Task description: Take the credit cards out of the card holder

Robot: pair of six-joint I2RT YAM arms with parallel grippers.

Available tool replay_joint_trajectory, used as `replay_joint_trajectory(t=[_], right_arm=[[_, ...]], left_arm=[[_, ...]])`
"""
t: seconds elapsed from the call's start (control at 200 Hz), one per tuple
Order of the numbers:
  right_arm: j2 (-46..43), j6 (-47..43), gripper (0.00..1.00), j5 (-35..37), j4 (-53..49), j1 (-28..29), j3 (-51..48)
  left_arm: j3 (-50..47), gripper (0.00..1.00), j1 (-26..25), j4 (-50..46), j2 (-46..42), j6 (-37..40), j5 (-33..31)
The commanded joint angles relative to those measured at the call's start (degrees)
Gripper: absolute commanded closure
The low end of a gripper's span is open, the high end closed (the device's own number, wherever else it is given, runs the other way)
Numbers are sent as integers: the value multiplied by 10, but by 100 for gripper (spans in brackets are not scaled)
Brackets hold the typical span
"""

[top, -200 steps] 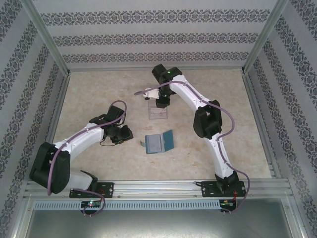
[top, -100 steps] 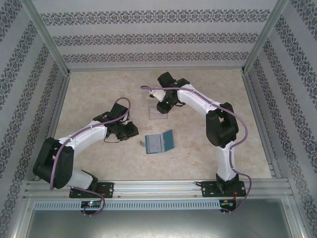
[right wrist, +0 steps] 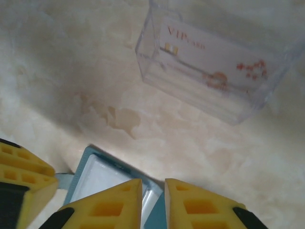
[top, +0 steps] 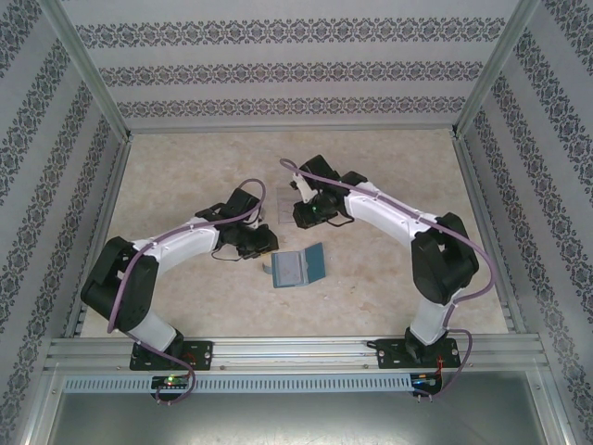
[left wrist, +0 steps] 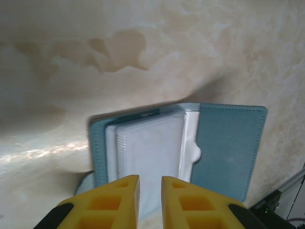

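A clear plastic tray [right wrist: 200,95] sits on the beige marbled worktop [right wrist: 71,71], ahead of the right gripper [right wrist: 152,183].

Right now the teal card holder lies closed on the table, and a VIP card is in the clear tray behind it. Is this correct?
Not quite. The card holder lies open, not closed: the left wrist view shows its pale inside pockets beside the teal cover flap. The rest holds: it lies on the table, and the VIP card is in the clear tray behind it.
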Motion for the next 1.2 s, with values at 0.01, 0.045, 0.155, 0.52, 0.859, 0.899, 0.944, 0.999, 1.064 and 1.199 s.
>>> replay_joint_trajectory(t=[0.01, 0.045, 0.155, 0.52, 0.859, 0.899, 0.944, 0.999, 1.064, 1.199], right_arm=[[-42, 94, 80, -18, 32, 4, -46], [-48, 107, 80, -22, 38, 4, -57], [-59, 145, 80, -48, 47, 4, -79], [-74, 238, 80, -85, 96, 21, -141], [-46, 266, 79, -78, 81, 59, -134], [-44, 269, 79, -78, 79, 61, -134], [-40, 274, 79, -77, 78, 64, -134], [-32, 280, 79, -78, 77, 67, -134], [-24, 283, 79, -78, 78, 72, -132], [-6, 285, 78, -85, 78, 82, -121]], left_arm=[[19, 81, -16, -3, 10, 8, 10], [20, 82, -18, -5, 11, 7, 12], [17, 83, -25, -15, 14, 10, 13], [-12, 85, -29, -20, 29, 17, -9], [-16, 88, -28, -41, 31, 32, -41], [-18, 89, -27, -40, 31, 32, -43], [-23, 89, -27, -37, 30, 30, -42], [-28, 90, -27, -33, 31, 29, -41], [-31, 90, -27, -28, 33, 28, -40], [-37, 92, -27, -24, 36, 28, -40]])
